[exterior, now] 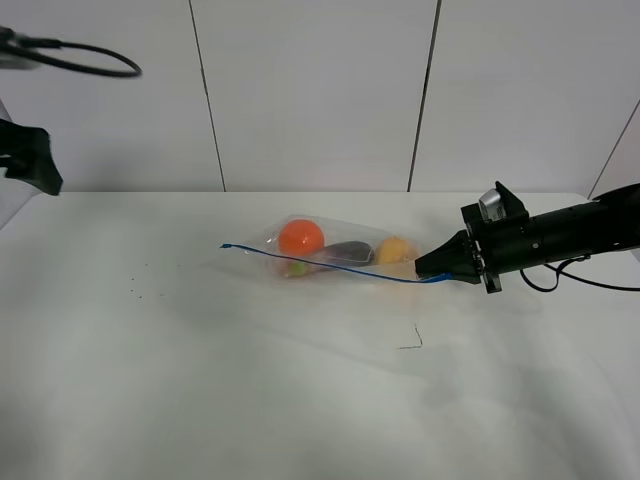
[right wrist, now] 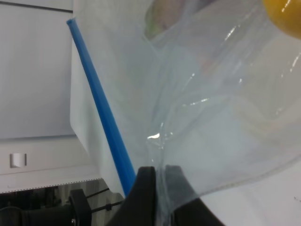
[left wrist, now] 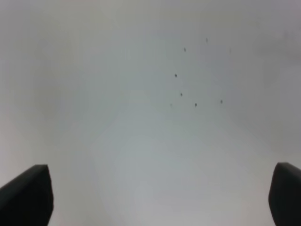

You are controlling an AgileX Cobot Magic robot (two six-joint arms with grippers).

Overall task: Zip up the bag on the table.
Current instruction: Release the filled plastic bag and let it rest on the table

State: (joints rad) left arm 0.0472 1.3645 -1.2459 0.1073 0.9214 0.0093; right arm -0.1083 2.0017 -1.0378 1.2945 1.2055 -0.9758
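Exterior high view: bright, even, diffuse light from above. White table (exterior: 150, 380) near washed out. Shadows faint, soft-edged; pale smudge beside bag (exterior: 335, 262).
Left wrist view: soft focus throughout, grey falloff toward corners, dark fingertips (left wrist: 26, 197) blurred.
Right wrist view: crisper. Small white glints on creased plastic. Yellow fruit (right wrist: 284, 16) at frame edge soft.

Looks like a robot lab: plain white table (exterior: 150, 400), bare white wall panels (exterior: 310, 90) at 12 o'clock, black arm (exterior: 580, 230) at 3, loose cable (exterior: 138, 70) at 10.
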